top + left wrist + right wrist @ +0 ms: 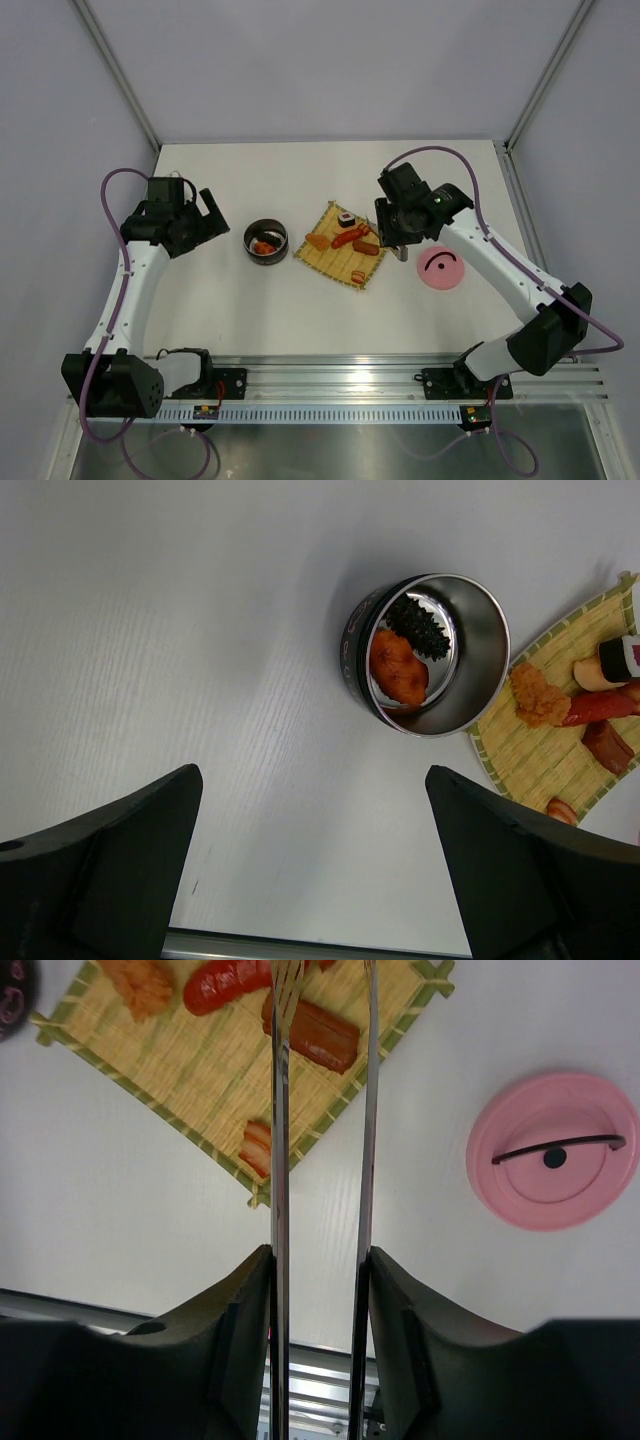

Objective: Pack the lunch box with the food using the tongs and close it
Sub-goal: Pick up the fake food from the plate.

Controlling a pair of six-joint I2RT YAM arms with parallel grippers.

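Observation:
The lunch box (266,241) (487,670), a round metal tin, stands left of the bamboo mat (335,265) and holds an orange chunk (398,667) and a dark piece (418,627). On the mat lie more food: a red sausage (228,984), a darker sausage (318,1036), an orange chunk (140,982), a small piece (257,1146) and a sushi roll (347,218). My right gripper (395,236) (318,1256) is shut on the tongs (280,1160), whose two arms stand apart over the darker sausage. My left gripper (208,214) (312,780) hangs open and empty, left of the tin.
The pink round lid (440,269) (553,1150) lies flat on the table right of the mat, handle up. An aluminium rail (330,378) runs along the near edge. Frame posts rise at the back corners.

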